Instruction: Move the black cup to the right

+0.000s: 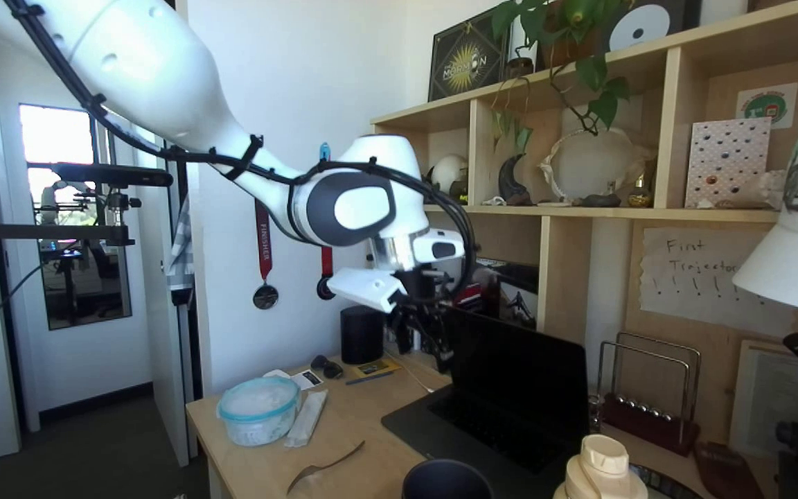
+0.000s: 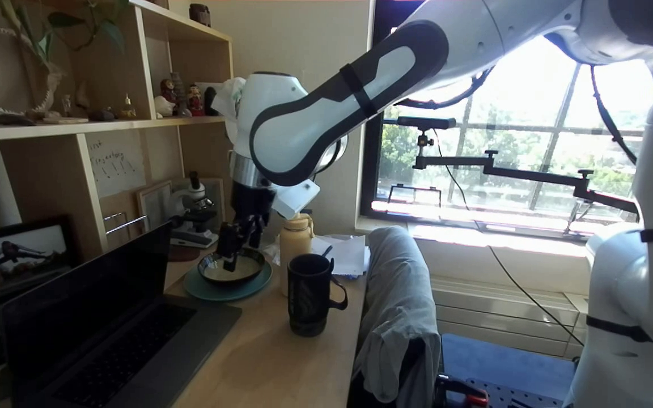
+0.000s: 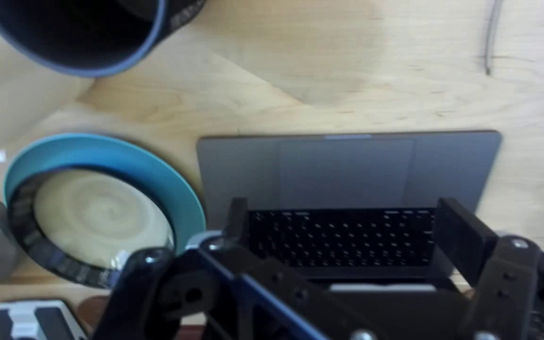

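Observation:
The black cup [image 1: 447, 481] stands upright on the wooden table near its front edge; its lower part is cut off in that exterior view. In an exterior view it is a tall mug [image 2: 308, 294] with a handle on one side. In the wrist view its open mouth [image 3: 76, 35] is at the top left, partly cut off. My gripper [image 1: 424, 350] is above the laptop, apart from the cup; it also shows in an exterior view [image 2: 241, 252]. In the wrist view its fingers [image 3: 342, 212] are wide apart with nothing between them; the laptop keyboard lies beyond.
An open laptop [image 1: 489, 430] lies under the gripper. A beige bottle [image 2: 295, 243] stands close to the cup. A dark bowl [image 2: 236, 275] sits on a teal plate [image 2: 255, 289]. A lidded light-blue container [image 1: 258, 416] and a fork [image 1: 319, 468] lie farther along. A shelf [image 1: 510, 206] rises behind.

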Tool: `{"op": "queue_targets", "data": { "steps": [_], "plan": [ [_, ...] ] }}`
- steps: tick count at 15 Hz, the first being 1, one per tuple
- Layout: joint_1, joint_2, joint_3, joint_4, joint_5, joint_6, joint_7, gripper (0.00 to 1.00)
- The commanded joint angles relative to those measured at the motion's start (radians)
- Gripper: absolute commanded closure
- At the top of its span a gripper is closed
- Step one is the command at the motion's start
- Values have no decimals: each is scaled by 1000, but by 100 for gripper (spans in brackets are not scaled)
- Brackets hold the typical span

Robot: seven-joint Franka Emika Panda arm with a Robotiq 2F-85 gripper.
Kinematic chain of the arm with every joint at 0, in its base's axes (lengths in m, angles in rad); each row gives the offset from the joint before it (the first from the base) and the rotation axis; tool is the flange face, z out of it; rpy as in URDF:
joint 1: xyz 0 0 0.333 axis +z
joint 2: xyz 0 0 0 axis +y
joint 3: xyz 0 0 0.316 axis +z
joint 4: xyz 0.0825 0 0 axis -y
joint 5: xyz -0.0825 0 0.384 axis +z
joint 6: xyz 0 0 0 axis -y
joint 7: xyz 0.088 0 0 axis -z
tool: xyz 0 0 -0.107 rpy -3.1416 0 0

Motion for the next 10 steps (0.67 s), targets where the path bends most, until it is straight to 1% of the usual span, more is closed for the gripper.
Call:
{"op": "queue_targets", "data": {
  "steps": [1, 3, 5, 7, 10],
  "plan": [
    [66, -29, 54, 138, -74, -161, -16, 0],
    [98, -26, 84, 216, -94, -214, -37, 0],
    [122, -17, 105, 278, -124, -242, -41, 0],
    [140, -13, 119, 317, -144, -248, -52, 0],
    [157, -12, 133, 342, -191, -244, -60, 0]
  ]
}}
